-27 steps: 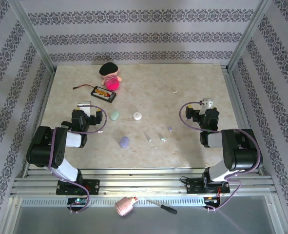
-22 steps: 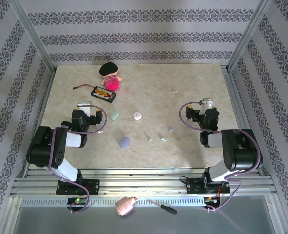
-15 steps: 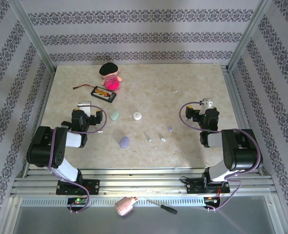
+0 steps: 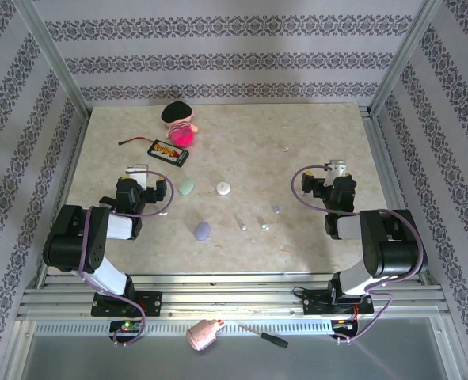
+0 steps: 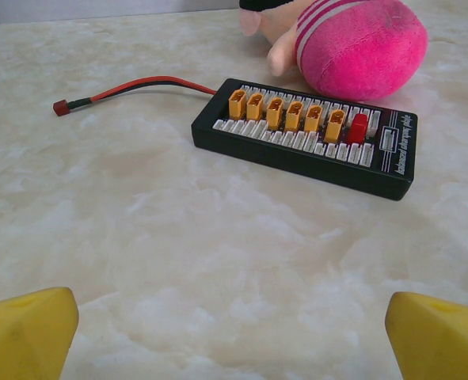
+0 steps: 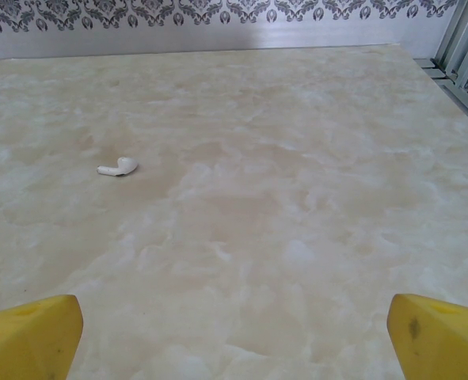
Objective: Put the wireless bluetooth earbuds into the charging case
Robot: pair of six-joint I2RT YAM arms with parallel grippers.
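**Both grippers hanging wide open, earbuds lying loose on the table**

The left gripper (image 5: pixel 234 332) is gaping empty, its yellow fingertips (image 5: pixel 28 332) sitting at the two lower corners of its wrist view with bare marble between them. The right gripper (image 6: pixel 234 336) is spread just as wide, holding nothing.

Ahead of the left gripper a black connector board (image 5: pixel 309 134) is lying flat. Close up, a row of orange plugs and one red one is showing on it, detail that from above is just a smear of colour. A red wire (image 5: pixel 131 85) is trailing off its left end, and a pink plush doll (image 5: pixel 360 43) is sitting just behind it.

Ahead of the right gripper the white bud (image 6: pixel 118 167) is lying on its side, well apart from the fingers.

The overhead view is giving the wider layout. Between the two arms, two pale stem-shaped buds (image 4: pixel 240 223) (image 4: pixel 262 223) are lying near each other, with the lilac bud (image 4: pixel 276 210) just to their right. A lilac case (image 4: pixel 202 230) is sitting to their left. A mint case (image 4: pixel 187 187) and a white round case (image 4: pixel 223 188) are resting farther back. Whether the cases are open I cannot tell. The white bud is lying far back on the right. On the ledge below the table (image 4: pixel 329 119), a pink object (image 4: pixel 204 335) and a screwdriver (image 4: pixel 265 337) are lying.
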